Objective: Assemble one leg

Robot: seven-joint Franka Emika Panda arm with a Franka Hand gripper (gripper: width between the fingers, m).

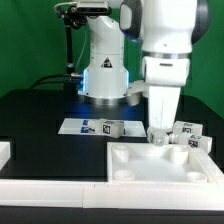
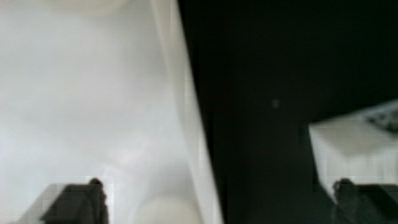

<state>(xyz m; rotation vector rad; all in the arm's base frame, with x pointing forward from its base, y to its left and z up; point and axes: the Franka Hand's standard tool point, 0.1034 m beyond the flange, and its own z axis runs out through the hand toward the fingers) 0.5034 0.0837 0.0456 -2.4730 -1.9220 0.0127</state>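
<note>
The large white tray (image 1: 165, 170) with a raised rim lies in the front of the exterior view. Several small white legs with tag stickers sit just behind its far right corner, one of them (image 1: 187, 129) beside my gripper. Another leg (image 1: 109, 127) lies on the marker board (image 1: 78, 126). My gripper (image 1: 160, 135) hangs low over the tray's far rim, close to the legs. In the wrist view my gripper (image 2: 217, 205) is open and empty, with dark fingertips (image 2: 75, 200) wide apart either side of the tray's edge (image 2: 178, 120). A leg (image 2: 356, 140) shows on the black table beside it.
The robot's white base (image 1: 103, 75) stands behind the marker board. A white block (image 1: 5, 152) sits at the exterior view's left edge. The table top is black.
</note>
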